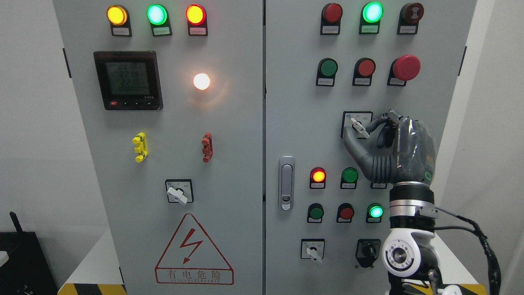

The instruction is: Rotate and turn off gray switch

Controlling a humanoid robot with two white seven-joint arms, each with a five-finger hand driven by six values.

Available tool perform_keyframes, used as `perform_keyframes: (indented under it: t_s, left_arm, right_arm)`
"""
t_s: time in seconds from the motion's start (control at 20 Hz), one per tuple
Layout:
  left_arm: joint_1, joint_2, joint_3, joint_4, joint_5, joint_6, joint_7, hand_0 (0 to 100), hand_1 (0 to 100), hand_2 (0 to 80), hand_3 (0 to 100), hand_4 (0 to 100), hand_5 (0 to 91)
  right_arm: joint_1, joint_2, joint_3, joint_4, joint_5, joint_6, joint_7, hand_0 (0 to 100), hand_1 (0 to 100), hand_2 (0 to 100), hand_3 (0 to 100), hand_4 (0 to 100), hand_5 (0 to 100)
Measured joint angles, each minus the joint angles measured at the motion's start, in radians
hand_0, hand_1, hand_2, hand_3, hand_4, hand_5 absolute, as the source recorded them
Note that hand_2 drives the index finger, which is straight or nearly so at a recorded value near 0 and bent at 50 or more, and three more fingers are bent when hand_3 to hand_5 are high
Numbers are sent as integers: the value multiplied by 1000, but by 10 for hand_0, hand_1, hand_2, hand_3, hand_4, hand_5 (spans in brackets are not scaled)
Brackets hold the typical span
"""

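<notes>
Head view — right hand (370, 137) pinches gray switch (359, 128), covering nearby buttons.

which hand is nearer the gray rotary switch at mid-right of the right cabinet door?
Right. The right hand is at the gray rotary switch, thumb and index finger closed on its white handle. The left hand is not in view.
</notes>
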Motion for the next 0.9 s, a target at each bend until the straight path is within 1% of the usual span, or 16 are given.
perform_keyframes:
  t_s: [0.35, 0.9]
  left_arm:
    - [0, 0, 0, 0, 0, 0, 0, 120, 389, 0, 0, 0, 0]
    - [0, 0, 0, 0, 0, -3, 0, 120, 389, 0, 0, 0, 0]
  right_arm:
    - [-4, 0, 0, 5, 0, 16, 4, 216, 460, 640, 958, 962, 1000]
    - [-9, 0, 0, 9, 0, 19, 0, 231, 463, 657, 970, 965, 1000]
